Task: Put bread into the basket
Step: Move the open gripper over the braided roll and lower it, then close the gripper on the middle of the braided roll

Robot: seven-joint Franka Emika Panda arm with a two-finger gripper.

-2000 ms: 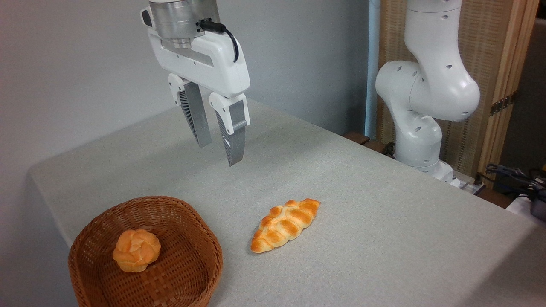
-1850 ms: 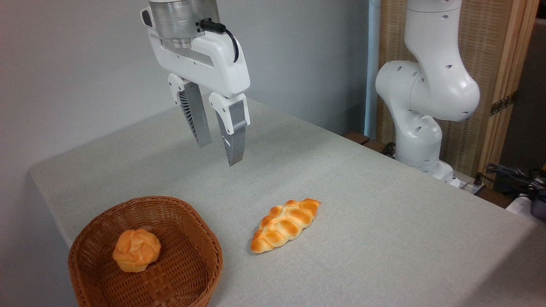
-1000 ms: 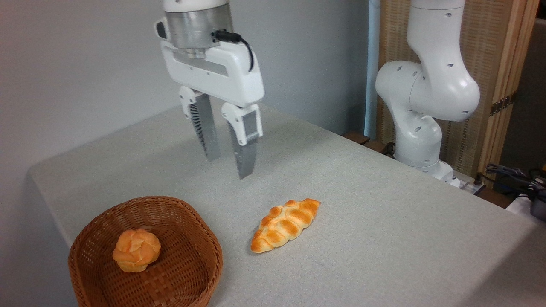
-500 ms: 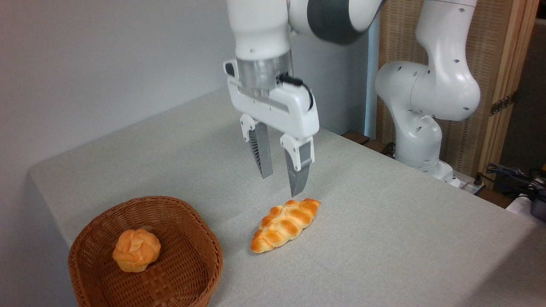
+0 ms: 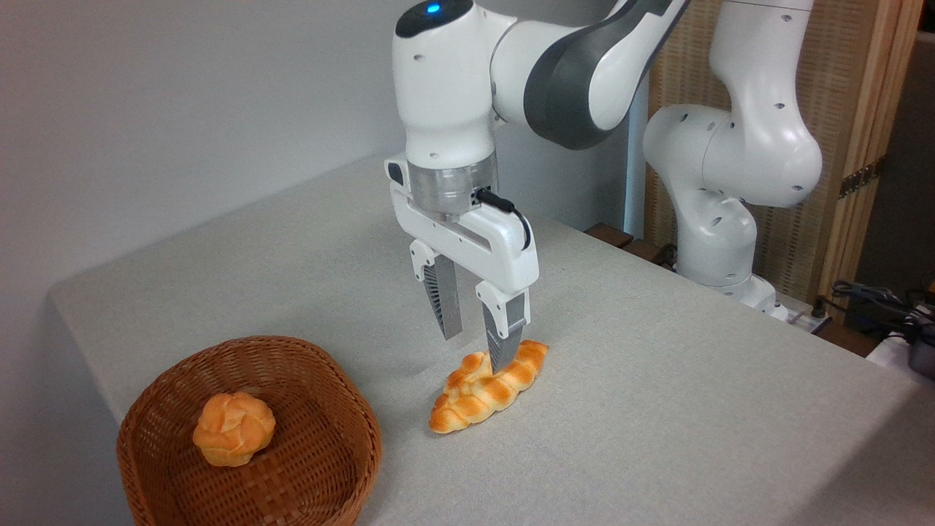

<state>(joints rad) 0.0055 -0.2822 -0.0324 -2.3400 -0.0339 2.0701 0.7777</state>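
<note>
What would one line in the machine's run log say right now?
gripper: open, over bread | bread: on table | basket: holds bun | grasp: not yet

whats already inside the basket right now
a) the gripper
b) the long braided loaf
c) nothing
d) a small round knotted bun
d: the small round bun sits on the basket bottom, while the long braided loaf lies on the table with the open gripper over it.

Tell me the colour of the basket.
Reddish-brown woven wicker basket, shown in the fixed camera view.
</note>
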